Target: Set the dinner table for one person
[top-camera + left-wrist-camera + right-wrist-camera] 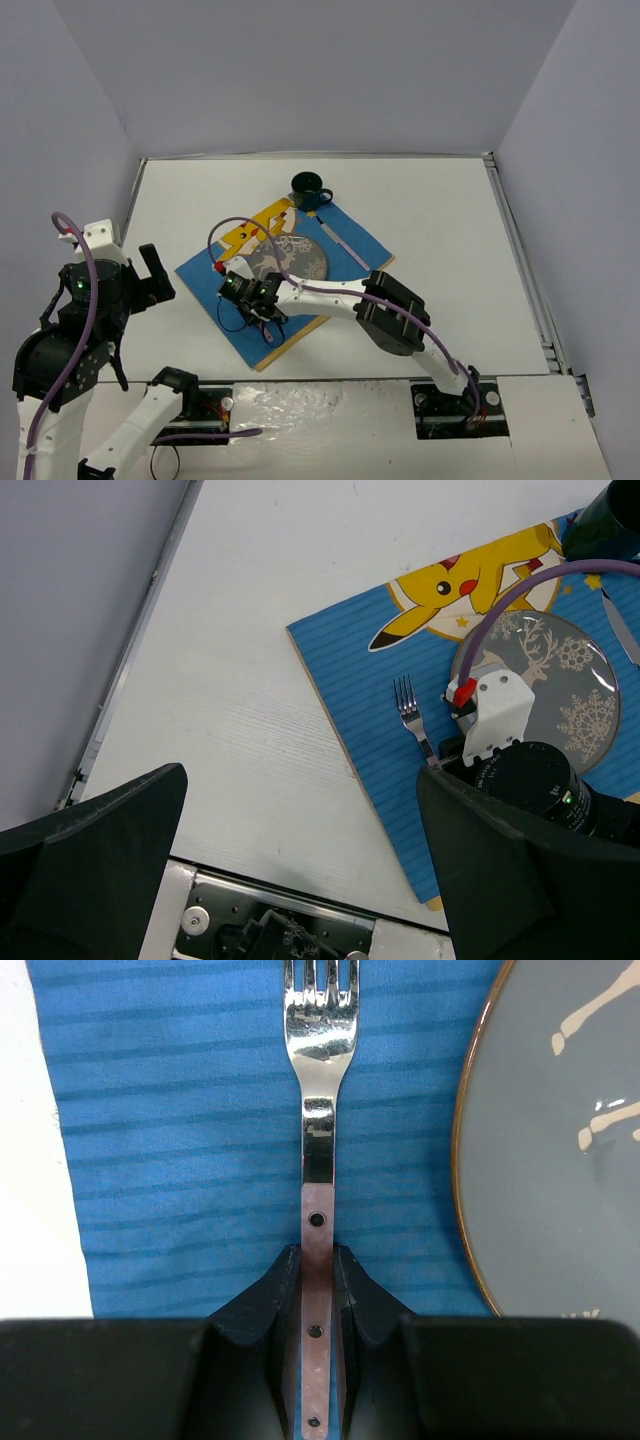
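Presently, nearest the arm bases, the left gripper (155,278) hangs spread wide and empty above the left part of the dinner table (440,230), well apart from the work.

Further in, the right gripper (318,1260) is clamped on the pinkish riveted handle of the fork (320,1130). The tines point away over the blue placemat (180,1110), just beside the left rim of the snowflake plate (560,1140). Whether the fork rests on the cloth or sits a shade above it cannot be told.

Risks, in my judgement:
- Letting go from a height would let the fork bounce or skew toward the plate rim.
- Dragging it while pressed down could ruck the cloth and shift the plate.

Beyond, the knife (345,243) lies right of the plate. The dark mug (310,188) stands at the mat's far corner. A tugged mat could disturb both.
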